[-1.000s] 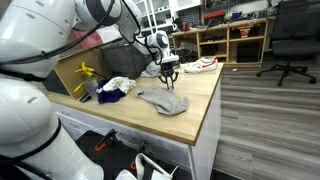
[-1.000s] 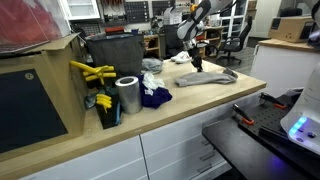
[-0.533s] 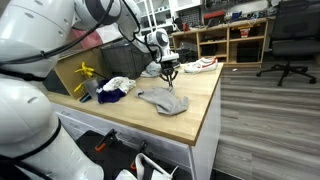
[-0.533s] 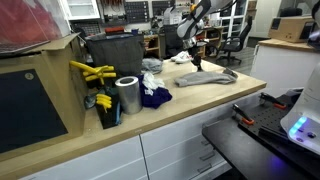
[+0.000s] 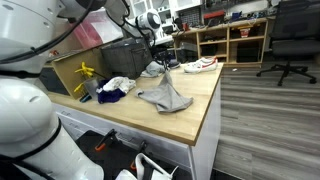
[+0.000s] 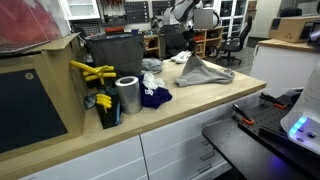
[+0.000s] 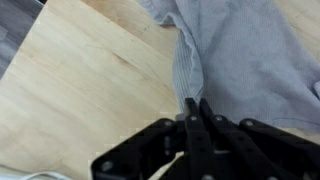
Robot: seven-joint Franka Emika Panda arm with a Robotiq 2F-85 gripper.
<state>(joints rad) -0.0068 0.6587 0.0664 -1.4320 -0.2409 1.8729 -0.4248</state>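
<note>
While the wooden table (image 5: 198, 118) is bearing everything, we are looking at the grey cloth (image 5: 170, 97) on it. It is rising to a peak, its lower edge spreading on the tabletop. Beside it a white cloth (image 5: 120, 83) and a dark blue cloth (image 5: 110, 93) are lying bunched, touching each other, and a silver can (image 6: 127, 95) is standing just beside the blue one. The gripper (image 5: 163, 62) is pinching the grey cloth's peak — in the wrist view its fingers (image 7: 205, 120) are pressing together on a fold.
</note>
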